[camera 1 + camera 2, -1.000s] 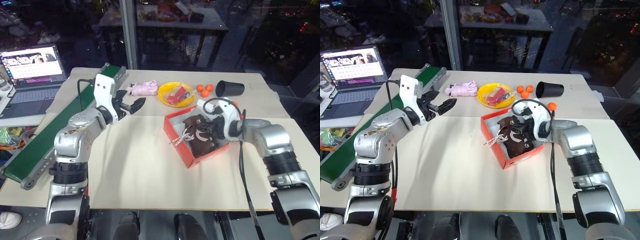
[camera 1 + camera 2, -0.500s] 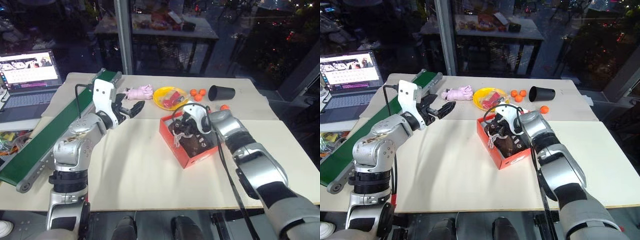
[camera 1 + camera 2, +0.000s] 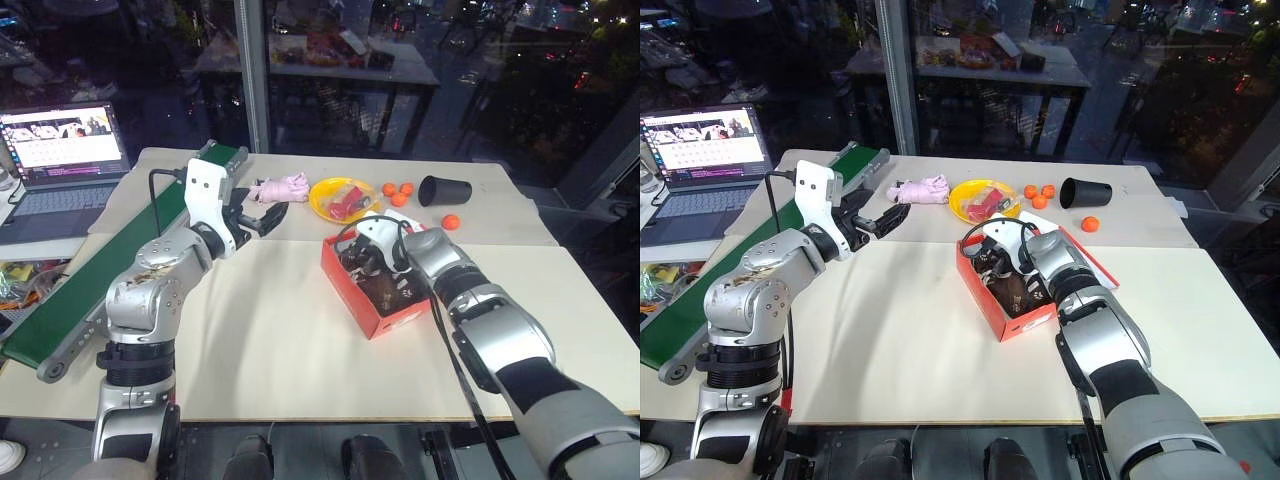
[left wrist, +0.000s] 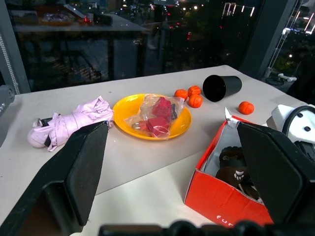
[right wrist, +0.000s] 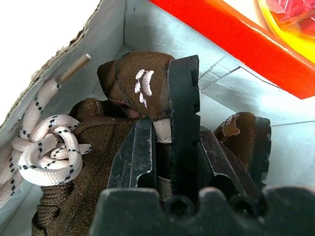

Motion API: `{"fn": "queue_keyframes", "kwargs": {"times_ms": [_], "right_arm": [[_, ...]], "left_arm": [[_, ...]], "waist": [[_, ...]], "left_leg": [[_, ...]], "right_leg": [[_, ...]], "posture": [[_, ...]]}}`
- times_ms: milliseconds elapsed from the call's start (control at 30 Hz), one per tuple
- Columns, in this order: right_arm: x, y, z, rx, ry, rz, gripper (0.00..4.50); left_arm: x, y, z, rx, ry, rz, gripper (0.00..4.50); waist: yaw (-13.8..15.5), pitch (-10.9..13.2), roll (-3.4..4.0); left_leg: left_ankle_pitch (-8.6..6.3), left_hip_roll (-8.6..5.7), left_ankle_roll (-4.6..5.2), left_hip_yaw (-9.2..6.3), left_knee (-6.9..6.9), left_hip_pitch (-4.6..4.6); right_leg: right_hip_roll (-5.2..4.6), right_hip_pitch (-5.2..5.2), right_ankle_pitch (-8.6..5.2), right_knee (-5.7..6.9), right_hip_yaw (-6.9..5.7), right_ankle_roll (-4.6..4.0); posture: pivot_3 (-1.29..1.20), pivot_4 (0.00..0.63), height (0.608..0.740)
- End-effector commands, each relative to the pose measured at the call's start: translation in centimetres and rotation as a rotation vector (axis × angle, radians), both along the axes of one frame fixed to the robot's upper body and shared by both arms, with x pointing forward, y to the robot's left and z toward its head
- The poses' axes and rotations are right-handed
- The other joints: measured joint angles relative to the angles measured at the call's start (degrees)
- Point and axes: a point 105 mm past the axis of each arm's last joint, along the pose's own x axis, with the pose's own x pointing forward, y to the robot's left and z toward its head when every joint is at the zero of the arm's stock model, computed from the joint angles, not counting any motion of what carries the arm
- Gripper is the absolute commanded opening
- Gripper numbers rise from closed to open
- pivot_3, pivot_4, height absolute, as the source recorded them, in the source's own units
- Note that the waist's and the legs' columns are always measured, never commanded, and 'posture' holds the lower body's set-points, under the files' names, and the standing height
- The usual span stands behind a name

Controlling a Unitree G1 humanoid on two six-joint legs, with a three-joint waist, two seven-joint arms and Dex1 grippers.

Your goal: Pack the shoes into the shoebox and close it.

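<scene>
right end effector (image 5: pixel 160 147) down inside shoebox (image 3: pixel 352 290) on counter (image 3: pixel 270 350), fingers narrowly apart on heel tab of shoes (image 5: pixel 123 132) in box. i see left end effector (image 3: pixel 262 214) wide open, empty. risk: lace bunched inside box jams lid.

Wide bare tabletop (image 3: pixel 260 340) on the near and left sides of the shoebox (image 3: pixel 375 310). Crowded on the far side: yellow bowl (image 3: pixel 345 198) just beyond the box, pink bundle (image 3: pixel 282 187) to its left, oranges (image 3: pixel 398 190) and black cup (image 3: pixel 444 189) to its right. Inside the box, shoes (image 5: pixel 123 142) leaving little room.
</scene>
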Motion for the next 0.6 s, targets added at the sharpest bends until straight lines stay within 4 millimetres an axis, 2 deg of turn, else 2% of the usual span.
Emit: {"fn": "queue_keyframes", "kwargs": {"times_ms": [33, 167, 233, 433, 500, 600], "right_arm": [[-2.2, -1.8, -4.9, -0.010, 0.169, -0.088, 2.53], [-1.9, -1.3, -4.5, 0.074, 0.164, -0.122, 3.91], [-1.2, -1.1, -3.1, 0.135, 0.131, -0.138, 4.47], [0.0, -0.6, 2.7, 0.363, 0.079, -0.159, 4.47], [-0.8, -0.5, 5.4, 0.468, 0.087, -0.132, 4.47], [-3.4, -1.2, 8.5, 0.513, 0.059, -0.077, 4.47]], "left_arm": [[-0.5, -0.7, 1.5, 0.004, -0.059, -0.032, 4.50], [-0.4, -1.0, 1.5, 0.008, -0.057, -0.042, 4.50], [-0.3, -1.2, 1.5, 0.010, -0.056, -0.049, 4.50], [-0.3, -1.6, 1.1, 0.041, -0.043, -0.087, 4.50], [-0.5, -1.8, 0.7, 0.089, -0.032, -0.134, 4.50], [-1.3, -2.4, -0.3, 0.167, -0.005, -0.253, 4.50]], "waist": [[0.03, -0.01, 0.02], [0.06, -0.01, 0.02], [0.08, -0.01, 0.02], [0.10, 0.22, 0.36], [0.21, 0.44, 0.65], [0.33, 0.75, 1.09]], "left_leg": [[0.00, 0.00, 0.00, 0.00, -0.01, 0.00], [0.01, -0.01, 0.01, 0.00, -0.16, -0.01], [0.01, -0.01, 0.02, 0.00, -0.23, -0.01], [0.01, -0.01, 0.02, 0.01, -0.26, -0.08], [0.06, -0.02, 0.10, 0.00, -0.26, -0.24], [0.25, -0.03, 0.40, -0.01, -0.27, -0.63]], "right_leg": [[-0.01, -0.01, -0.01, 0.01, 0.00, -0.01], [0.00, -0.03, -0.02, -0.02, -0.01, 0.09], [0.00, -0.05, 0.01, -0.02, -0.01, 0.13], [0.00, -0.18, 0.00, 0.02, -0.01, 0.17], [0.00, -0.31, 0.04, 0.01, -0.01, 0.24], [0.00, -0.65, 0.18, 0.02, -0.01, 0.03]], "posture": [[0.00, 0.150, 0.740], [0.00, 0.150, 0.740], [0.00, 0.150, 0.740], [0.00, 0.150, 0.740], [0.00, 0.150, 0.740], [0.00, 0.150, 0.740]]}}
